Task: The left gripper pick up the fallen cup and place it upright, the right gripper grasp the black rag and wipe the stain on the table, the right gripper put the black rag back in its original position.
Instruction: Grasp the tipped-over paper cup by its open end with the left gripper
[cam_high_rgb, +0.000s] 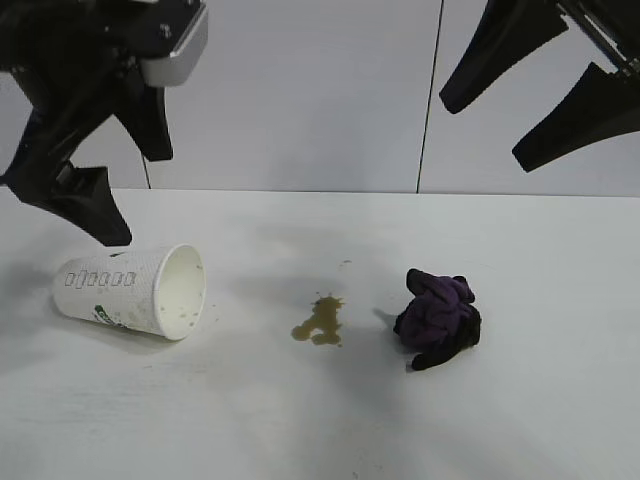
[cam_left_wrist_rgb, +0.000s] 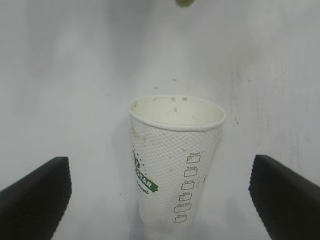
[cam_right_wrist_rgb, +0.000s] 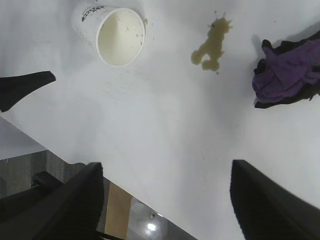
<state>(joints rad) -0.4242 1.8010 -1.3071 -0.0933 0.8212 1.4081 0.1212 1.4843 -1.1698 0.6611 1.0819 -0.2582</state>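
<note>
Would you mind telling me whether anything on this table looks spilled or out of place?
Yes. The cup lies on its side on the table, mouth facing a yellowish-brown stain. The black rag sits wadded just beyond it.

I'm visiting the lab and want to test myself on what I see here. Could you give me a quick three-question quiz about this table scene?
1. True or false: the cup is standing upright on the table.
2. Which thing lies between the cup and the black rag? A) a spoon B) the stain C) a lid
3. Fill in: the left hand hangs open above the ____, while the right hand hangs open, high over the table's right side.

Key:
1. False; it lies on its side, its mouth facing the stain.
2. B.
3. cup.
</note>
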